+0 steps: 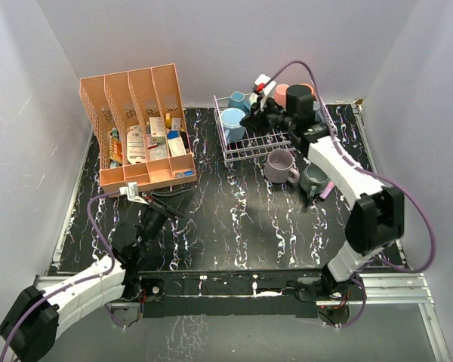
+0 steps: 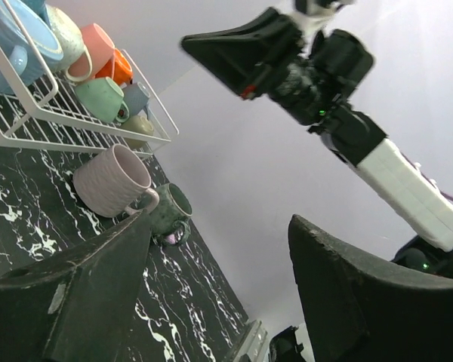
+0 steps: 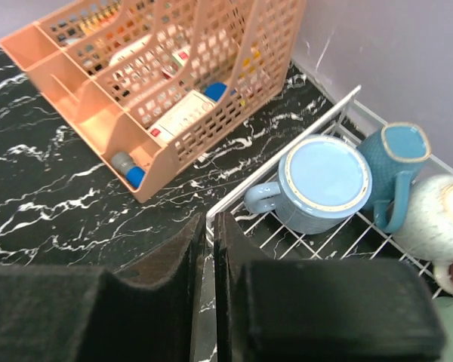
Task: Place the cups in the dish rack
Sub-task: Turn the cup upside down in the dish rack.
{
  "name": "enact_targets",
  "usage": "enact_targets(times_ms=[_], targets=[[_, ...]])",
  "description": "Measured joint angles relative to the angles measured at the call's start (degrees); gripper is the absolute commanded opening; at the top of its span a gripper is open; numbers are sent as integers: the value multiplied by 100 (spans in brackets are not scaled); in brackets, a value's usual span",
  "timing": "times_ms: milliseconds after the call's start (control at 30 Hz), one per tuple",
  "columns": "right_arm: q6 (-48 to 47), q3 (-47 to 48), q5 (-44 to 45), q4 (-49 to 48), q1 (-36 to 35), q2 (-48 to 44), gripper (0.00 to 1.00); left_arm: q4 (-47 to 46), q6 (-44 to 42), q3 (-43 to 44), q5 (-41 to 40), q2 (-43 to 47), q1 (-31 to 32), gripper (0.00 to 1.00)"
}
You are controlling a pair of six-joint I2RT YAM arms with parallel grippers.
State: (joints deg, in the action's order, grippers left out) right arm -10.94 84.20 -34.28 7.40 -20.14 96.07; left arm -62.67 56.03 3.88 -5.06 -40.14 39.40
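The white wire dish rack [image 1: 245, 151] stands at the back of the table with several cups in it, among them a light blue one [image 3: 325, 181], a teal one [image 3: 396, 162] and a pink one [image 2: 98, 49]. Two cups rest on the table in front of the rack: a lilac mug [image 1: 281, 166] and a dark green mug [image 1: 315, 179]. My right gripper [image 3: 209, 226] hangs above the rack's left part, shut, with nothing in it. High above the table at the front left, beside the organizer, my left gripper [image 1: 162, 205] is open and empty and faces the two loose mugs [image 2: 109, 181].
A salmon-pink slotted organizer [image 1: 140, 128] full of small items stands at the back left. A small pink stick [image 1: 326, 192] lies by the dark green mug. Grey walls close in the table on three sides.
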Motion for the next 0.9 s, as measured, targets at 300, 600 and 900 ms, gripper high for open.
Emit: enact_targets(times_ms=[300,600,900], targets=[[-116,-535,-1082,614,691,-1193,20,144,13,372,352,-575,0,77],[-234,-1486,-1902,1266,1582,-1932,20,925,2,1209,708,-1338,0,77],[422,-2889,-3410,326,3077,-2461,39,2728,-518,2896,925,-2503,17,76]])
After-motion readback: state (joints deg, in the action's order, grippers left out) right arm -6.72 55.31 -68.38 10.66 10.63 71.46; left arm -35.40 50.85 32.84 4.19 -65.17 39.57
